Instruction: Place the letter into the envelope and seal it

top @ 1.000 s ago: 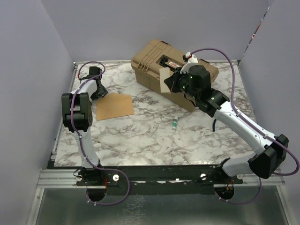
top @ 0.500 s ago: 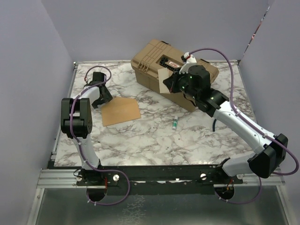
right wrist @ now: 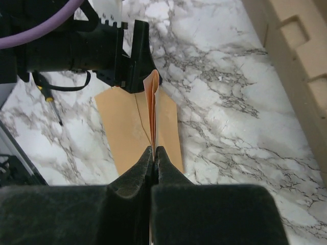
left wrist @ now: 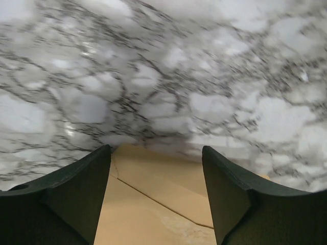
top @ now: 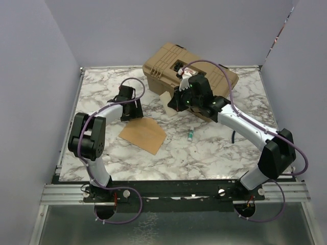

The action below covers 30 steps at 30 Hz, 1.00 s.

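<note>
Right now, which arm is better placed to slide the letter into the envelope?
Probably the right: its gripper pinches the letter near the envelope, while the left gripper stands open over the envelope's edge.

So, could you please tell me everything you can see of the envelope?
The envelope is orange-brown kraft paper. It lies flat on the marble table, turned diagonally with one corner toward the arms' bases. Faint fold seams cross its upper face, and no flap stands up. The open left gripper straddles its far edge, with a finger low on either side. Whether the fingers actually touch it cannot be told.
</note>
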### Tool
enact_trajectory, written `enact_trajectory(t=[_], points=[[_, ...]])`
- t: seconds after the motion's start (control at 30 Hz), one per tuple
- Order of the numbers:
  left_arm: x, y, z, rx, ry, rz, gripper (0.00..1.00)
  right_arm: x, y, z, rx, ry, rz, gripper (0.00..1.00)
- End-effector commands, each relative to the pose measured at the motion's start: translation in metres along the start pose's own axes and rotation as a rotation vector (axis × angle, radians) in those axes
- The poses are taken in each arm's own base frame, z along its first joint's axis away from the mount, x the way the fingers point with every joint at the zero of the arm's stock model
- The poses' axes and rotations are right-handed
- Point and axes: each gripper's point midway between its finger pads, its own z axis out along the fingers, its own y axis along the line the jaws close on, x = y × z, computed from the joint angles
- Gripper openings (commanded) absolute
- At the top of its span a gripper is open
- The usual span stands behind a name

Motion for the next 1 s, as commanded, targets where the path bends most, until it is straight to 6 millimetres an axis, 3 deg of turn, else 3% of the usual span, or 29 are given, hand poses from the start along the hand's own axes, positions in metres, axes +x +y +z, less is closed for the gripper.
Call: enact_trajectory(t=[0.0,0.17,0.27,0.4,0.53,0.7,0.97], points=[[0.058,-0.033,-0.011,0.196,0.170,0.084,0.73,0.023,0.019,0.009,-0.112,0.096,-0.084,0.00],[0.069,-0.039,-0.027,0.253,0.167,0.074,0.74,0.063,0.028,0.010,-0.183,0.211,-0.130,0.00],[0.048,-0.034,-0.034,0.201,0.094,0.028,0.75,0.077,0.025,0.012,-0.186,0.251,-0.128,0.00],[0.015,-0.010,-0.044,0.076,-0.004,-0.195,0.80,0.086,0.022,0.020,-0.183,0.291,-0.114,0.00],[0.007,0.007,-0.059,0.044,-0.058,-0.338,0.85,0.101,0.025,0.038,-0.213,0.355,-0.037,0.00],[0.029,-0.001,-0.076,0.132,0.002,-0.349,0.88,0.123,0.031,0.062,-0.256,0.441,0.097,0.00],[0.085,0.009,-0.077,0.134,0.112,-0.387,0.68,0.146,0.027,0.085,-0.252,0.503,0.188,0.00]])
